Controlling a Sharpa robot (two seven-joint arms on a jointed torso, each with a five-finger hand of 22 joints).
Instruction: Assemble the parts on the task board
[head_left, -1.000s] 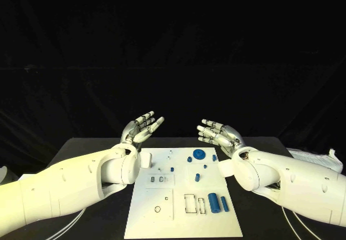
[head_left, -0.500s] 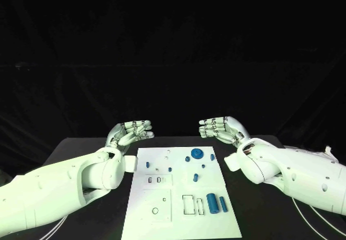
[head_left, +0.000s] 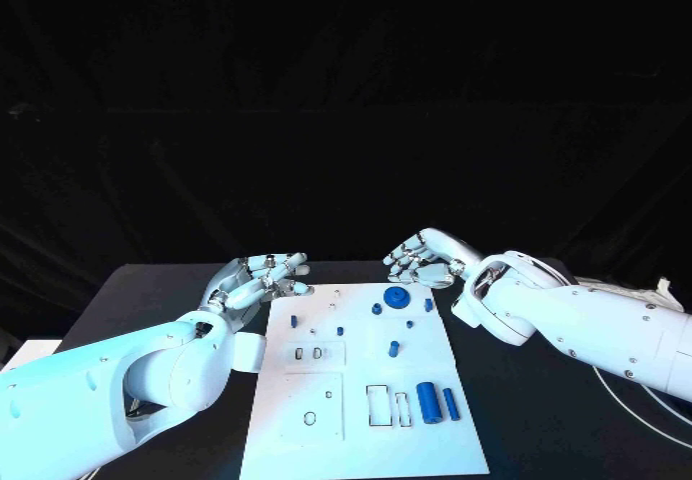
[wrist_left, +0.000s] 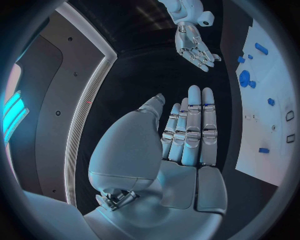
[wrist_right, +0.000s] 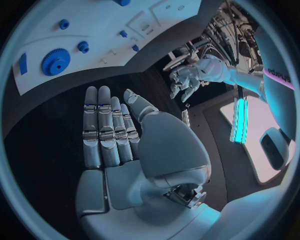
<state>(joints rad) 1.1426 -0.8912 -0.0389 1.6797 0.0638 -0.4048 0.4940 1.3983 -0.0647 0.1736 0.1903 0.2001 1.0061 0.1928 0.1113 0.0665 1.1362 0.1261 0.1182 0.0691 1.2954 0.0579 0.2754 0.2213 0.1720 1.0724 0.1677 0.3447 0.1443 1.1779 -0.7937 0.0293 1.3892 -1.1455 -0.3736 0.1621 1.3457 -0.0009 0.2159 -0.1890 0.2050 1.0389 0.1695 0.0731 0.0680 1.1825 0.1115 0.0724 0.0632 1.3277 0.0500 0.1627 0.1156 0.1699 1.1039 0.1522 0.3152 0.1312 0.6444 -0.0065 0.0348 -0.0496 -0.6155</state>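
My right hand has come down and my left has come up a little since a second ago, and my two robot hands still hover at the far end of the task board, up in the air.

From the head view, the task board (head_left: 361, 385) lies on the black counter (head_left: 159, 290). My left robot hand (head_left: 260, 280) is just off the board's far left corner, and my right robot hand (head_left: 423, 258) is just past its far edge, near the blue gear (head_left: 397, 295). A fat blue peg (head_left: 427, 397) and a thin blue peg (head_left: 450, 403) lie at the board's near right side. I think no part is picked yet; this is the reach-in step. Next I need to bring one hand down over a part and close on it.

From the left wrist view, my left robot hand (wrist_left: 187, 135) is flat, fingers straight and side by side, holding nothing. The board (wrist_left: 262, 135) is beside it.

From the right wrist view, my right robot hand (wrist_right: 109, 130) is the same, flat and holding nothing, with the gear (wrist_right: 55, 61) ahead of its fingertips.

The tiny parts and slots mid-board are too small for me to tell apart.
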